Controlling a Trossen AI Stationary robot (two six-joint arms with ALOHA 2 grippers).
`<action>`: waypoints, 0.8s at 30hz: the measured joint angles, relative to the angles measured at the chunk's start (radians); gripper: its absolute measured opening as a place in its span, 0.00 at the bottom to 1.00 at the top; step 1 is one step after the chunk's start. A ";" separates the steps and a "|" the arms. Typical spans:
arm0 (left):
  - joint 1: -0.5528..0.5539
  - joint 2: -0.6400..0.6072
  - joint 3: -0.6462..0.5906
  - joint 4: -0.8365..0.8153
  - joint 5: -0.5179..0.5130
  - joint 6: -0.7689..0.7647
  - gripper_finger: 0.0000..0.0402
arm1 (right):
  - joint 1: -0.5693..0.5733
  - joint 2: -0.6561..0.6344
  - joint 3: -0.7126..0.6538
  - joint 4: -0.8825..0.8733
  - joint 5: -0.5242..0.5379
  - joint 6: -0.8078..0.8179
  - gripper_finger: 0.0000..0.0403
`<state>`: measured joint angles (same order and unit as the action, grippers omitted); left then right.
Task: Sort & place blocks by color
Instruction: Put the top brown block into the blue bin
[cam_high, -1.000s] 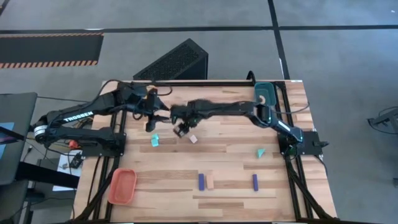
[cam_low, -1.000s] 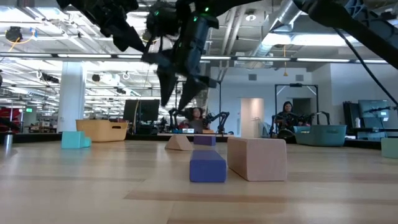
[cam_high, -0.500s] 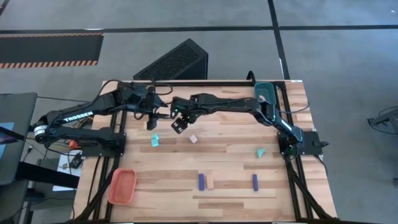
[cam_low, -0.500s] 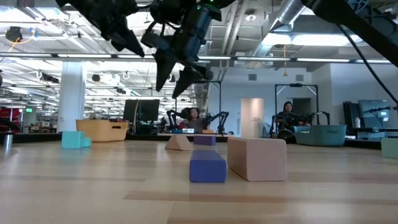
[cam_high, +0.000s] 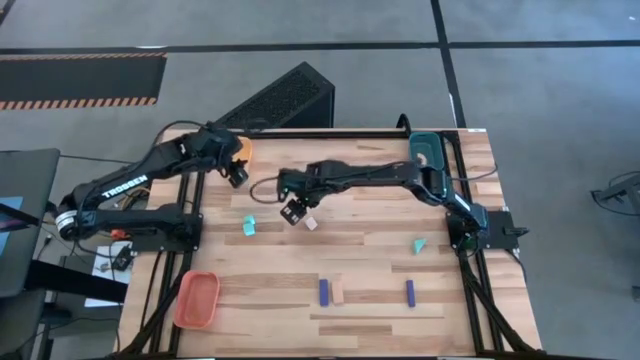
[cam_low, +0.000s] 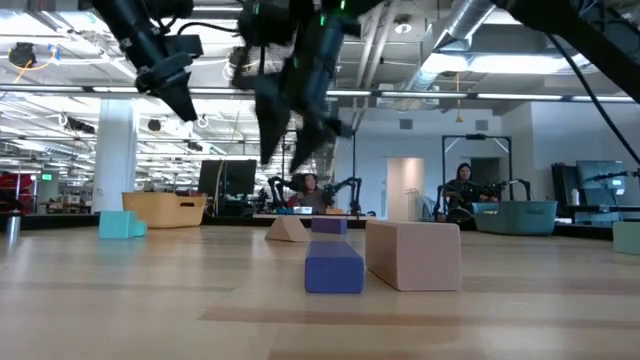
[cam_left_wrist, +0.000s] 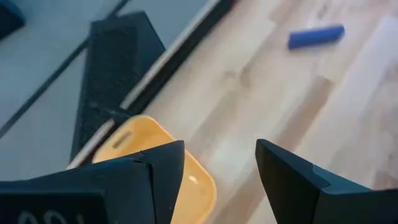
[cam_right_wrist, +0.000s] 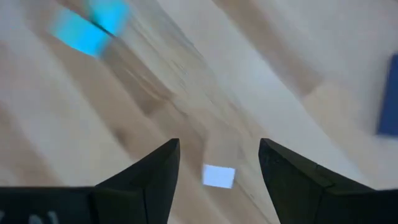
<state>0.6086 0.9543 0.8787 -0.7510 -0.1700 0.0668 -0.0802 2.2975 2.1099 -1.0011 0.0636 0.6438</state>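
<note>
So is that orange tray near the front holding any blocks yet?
Empty. The high view shows the orange tray with bare inside; blocks lie on the table.

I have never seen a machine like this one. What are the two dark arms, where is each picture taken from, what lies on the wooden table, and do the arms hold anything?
It is a robot with two dark arms fixed at a wooden table. One picture looks straight down, one looks level across the tabletop, and two come from cameras on the wrists.

The blocks to be sorted by colour lie on the table: three dark blue bars, a tan block beside the first bar, a small tan piece, and two light cyan pieces. There are also an orange tray, a yellow tray and a teal tray.

The left gripper is above the yellow tray. The right gripper hangs above the small tan piece. Both stand with jaws open and hold nothing.
</note>
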 joint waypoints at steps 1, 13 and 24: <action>0.004 -0.005 0.000 0.009 0.003 0.000 0.47 | 0.002 0.003 -0.024 -0.009 -0.004 0.017 0.61; 0.007 -0.019 0.000 0.042 0.060 0.026 0.47 | 0.043 -0.001 -0.156 0.107 0.028 0.052 0.61; 0.007 -0.019 0.000 0.010 0.059 0.026 0.47 | 0.046 0.049 -0.155 0.142 0.042 0.032 0.61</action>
<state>0.6151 0.9352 0.8787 -0.7412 -0.1112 0.0933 -0.0341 2.3466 1.9546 -0.8589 0.1058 0.6755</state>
